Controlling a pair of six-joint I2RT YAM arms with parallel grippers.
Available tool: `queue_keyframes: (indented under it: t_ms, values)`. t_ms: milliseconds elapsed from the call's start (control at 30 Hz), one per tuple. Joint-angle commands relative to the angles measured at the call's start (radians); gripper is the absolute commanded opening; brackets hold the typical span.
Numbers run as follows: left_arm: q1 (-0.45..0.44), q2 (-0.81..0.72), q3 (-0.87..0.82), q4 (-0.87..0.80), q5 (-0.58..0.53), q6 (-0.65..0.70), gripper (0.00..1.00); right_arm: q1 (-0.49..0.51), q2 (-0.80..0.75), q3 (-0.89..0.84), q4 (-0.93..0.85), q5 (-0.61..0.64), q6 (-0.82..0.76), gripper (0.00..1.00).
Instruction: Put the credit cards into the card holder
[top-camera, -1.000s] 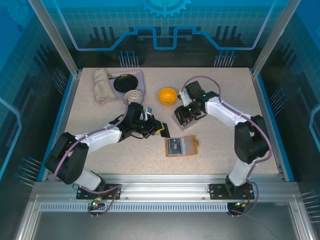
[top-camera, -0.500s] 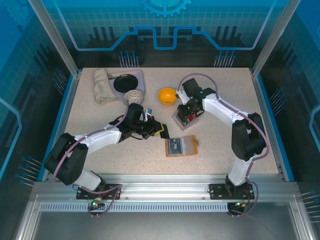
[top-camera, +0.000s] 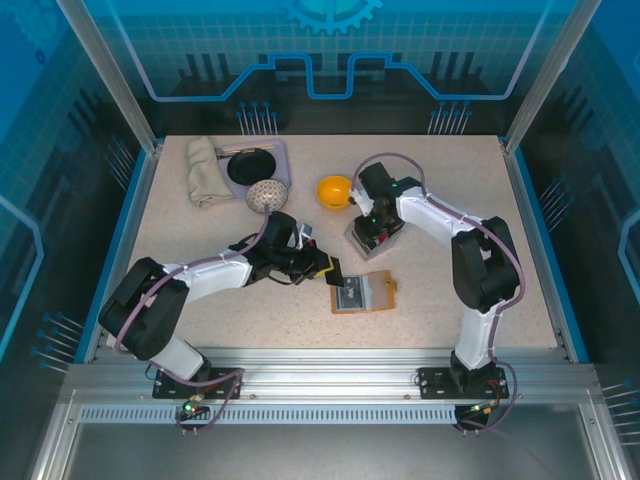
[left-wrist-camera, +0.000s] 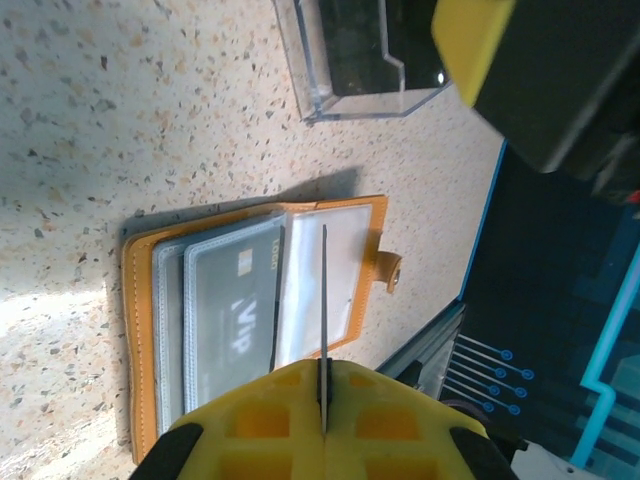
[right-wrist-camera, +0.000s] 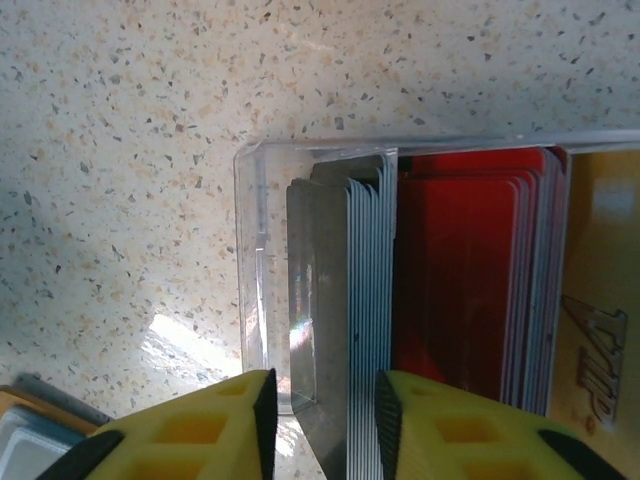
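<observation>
left gripper (left-wrist-camera: 323, 378) is clamped on a thin card (left-wrist-camera: 323, 290), edge-on just above the open card holder (left-wrist-camera: 141, 300) lying mid-table toward the near edge. right gripper (right-wrist-camera: 322, 400) jaws parted over the credit cards (right-wrist-camera: 460, 270) in the clear box (right-wrist-camera: 250, 250)

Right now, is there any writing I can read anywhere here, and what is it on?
"VIP": on the grey card inside the open card holder.
"VIP": on the gold card beside the red cards, partly cut off.
Small print near the grey card's edge: too small to read.
</observation>
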Motion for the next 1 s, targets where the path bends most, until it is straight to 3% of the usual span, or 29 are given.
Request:
queue_keyframes:
  t_ms: [0,100,267,533,800,967]
  values:
    - [-0.025,0.034,0.04,0.041,-0.002,0.039,0.0,-0.007,-0.114,-0.061,-0.017,0.017,0.071,0.38]
    - [-0.056,0.074,0.065,0.066,-0.003,0.045,0.0,-0.045,-0.199,-0.149,-0.015,-0.026,0.145,0.43]
    - [-0.125,0.14,0.128,0.025,-0.039,0.093,0.0,-0.097,-0.322,-0.321,0.001,-0.216,0.223,0.56]
    - [-0.171,0.21,0.14,0.017,-0.088,0.101,0.0,-0.092,-0.357,-0.483,0.043,-0.283,0.272,0.64]
    - [-0.194,0.242,0.12,0.054,-0.129,0.093,0.0,-0.089,-0.285,-0.543,0.125,-0.352,0.286,0.64]
    - [-0.2,0.282,0.131,0.065,-0.155,0.081,0.0,-0.09,-0.236,-0.574,0.142,-0.312,0.306,0.5]
